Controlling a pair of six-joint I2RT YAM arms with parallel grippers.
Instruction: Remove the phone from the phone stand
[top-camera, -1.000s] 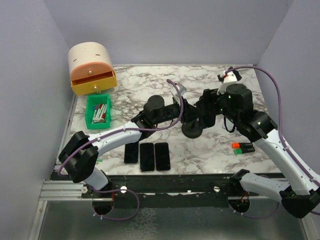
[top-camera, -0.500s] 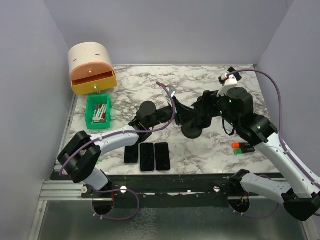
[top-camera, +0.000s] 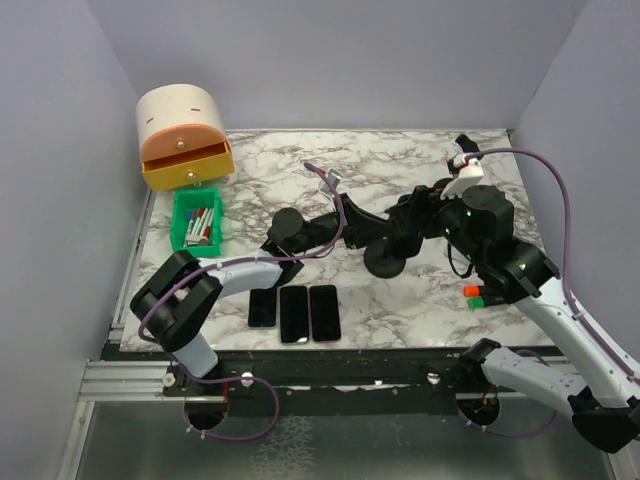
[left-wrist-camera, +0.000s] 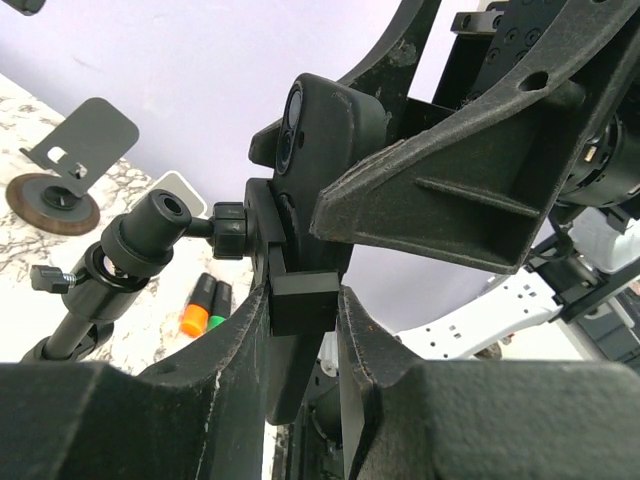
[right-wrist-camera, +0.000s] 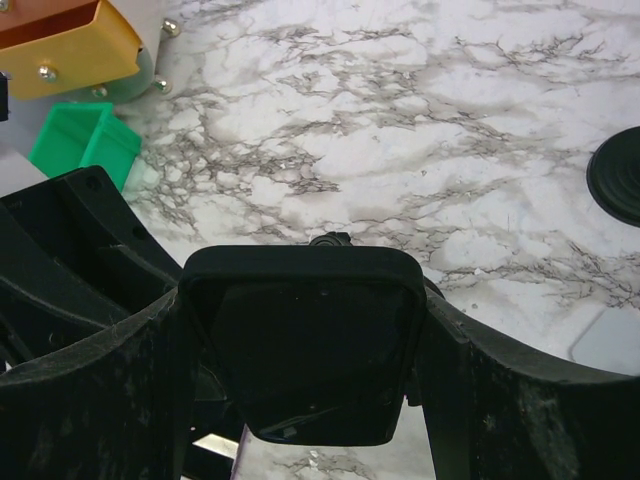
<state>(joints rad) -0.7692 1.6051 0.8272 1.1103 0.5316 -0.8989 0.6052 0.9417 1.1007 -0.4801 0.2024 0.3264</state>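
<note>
Phone upright, lens end up | right gripper pinching its sides | left gripper pinching phone stand clamp

Three phones lying flat, one phone on one phone stand; two loose markers, one green bin, one drawer box.

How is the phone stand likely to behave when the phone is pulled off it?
Probably tippy: the phone stand is a thin jointed pole on a small round base. The left end effector clamped on its bracket should steady it. Its ball joint may swivel.
</note>
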